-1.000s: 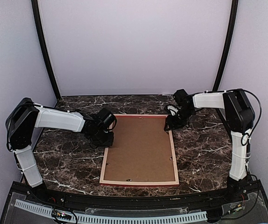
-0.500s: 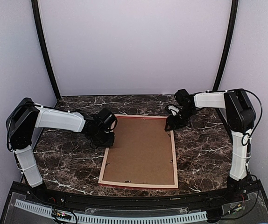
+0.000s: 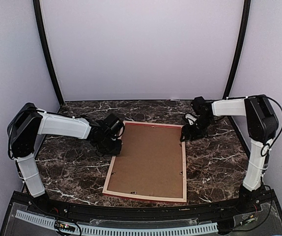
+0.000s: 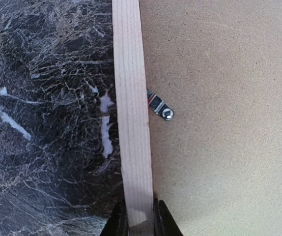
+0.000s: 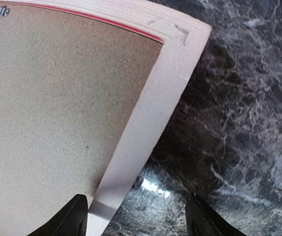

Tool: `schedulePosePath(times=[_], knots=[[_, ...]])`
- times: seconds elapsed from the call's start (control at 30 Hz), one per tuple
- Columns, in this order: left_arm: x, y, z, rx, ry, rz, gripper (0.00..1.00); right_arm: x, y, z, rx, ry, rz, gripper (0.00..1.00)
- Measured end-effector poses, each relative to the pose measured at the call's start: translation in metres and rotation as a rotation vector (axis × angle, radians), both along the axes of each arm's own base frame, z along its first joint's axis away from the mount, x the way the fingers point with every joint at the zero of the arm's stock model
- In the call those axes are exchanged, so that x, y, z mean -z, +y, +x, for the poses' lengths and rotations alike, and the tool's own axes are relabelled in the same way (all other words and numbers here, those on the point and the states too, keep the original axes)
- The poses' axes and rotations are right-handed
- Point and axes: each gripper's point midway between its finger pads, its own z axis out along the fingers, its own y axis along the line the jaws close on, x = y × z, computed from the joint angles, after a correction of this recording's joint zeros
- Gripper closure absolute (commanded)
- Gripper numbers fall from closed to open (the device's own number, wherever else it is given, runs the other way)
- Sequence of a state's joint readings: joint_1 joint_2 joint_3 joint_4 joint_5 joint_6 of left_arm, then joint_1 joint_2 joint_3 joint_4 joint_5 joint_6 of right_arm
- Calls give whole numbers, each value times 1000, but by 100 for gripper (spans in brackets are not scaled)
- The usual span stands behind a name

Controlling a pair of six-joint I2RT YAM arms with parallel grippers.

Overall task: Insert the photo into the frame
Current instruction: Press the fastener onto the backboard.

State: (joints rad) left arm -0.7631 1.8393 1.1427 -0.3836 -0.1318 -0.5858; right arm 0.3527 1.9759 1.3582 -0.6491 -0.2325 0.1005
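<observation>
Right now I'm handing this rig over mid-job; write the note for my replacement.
The left end effector is shut on the frame's left rail.
The right end effector is open over its far right corner, holding nothing.
The frame lies back up on the table, backing board in it.
The photo is not in view; maybe under the board, cannot tell.
Left: confirm the photo is in.

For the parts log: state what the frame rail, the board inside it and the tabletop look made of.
Frame: pale bare wood, straight grain lines, matte. Board: brown speckled fibreboard, likely hardboard, matte. Tabletop: dark with white veins, marble or a marble-look laminate; cannot tell which.
</observation>
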Motion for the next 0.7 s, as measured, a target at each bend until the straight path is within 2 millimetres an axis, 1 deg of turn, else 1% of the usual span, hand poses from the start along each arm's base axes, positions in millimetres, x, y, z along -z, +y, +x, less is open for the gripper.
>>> schedulePosePath(times=[0.07, 0.1, 0.17, 0.2, 0.3, 0.43, 0.47, 0.5, 0.53, 0.6, 0.7], knots=[[0, -1, 0, 3, 0, 0, 99, -1, -1, -8, 20, 8, 14, 33], [0, -1, -1, 4, 0, 0, 97, -1, -1, -12, 29, 14, 21, 34], [0, -1, -1, 4, 1, -1, 93, -4, 1, -21, 46, 21, 46, 35], [0, -1, -1, 4, 1, -1, 90, -5, 1, -25, 53, 24, 54, 36], [0, -1, -1, 5, 2, -2, 82, -8, 6, -31, 74, 21, 81, 40], [0, -1, -2, 9, 11, -8, 69, -8, 14, -32, 95, 11, 104, 47], [1, -1, -2, 12, 17, -12, 64, -8, 15, -32, 102, 10, 109, 48], [1, -1, -2, 15, 22, -16, 62, -7, 16, -32, 107, 9, 112, 50], [1, 0, -1, 14, 28, -22, 56, -6, 16, -31, 118, 10, 116, 50], [1, 0, 0, 13, 39, -35, 50, -7, 17, -30, 124, 4, 119, 54], [1, 5, 4, 0, 51, -54, 46, -8, 18, -26, 133, -8, 129, 59]])
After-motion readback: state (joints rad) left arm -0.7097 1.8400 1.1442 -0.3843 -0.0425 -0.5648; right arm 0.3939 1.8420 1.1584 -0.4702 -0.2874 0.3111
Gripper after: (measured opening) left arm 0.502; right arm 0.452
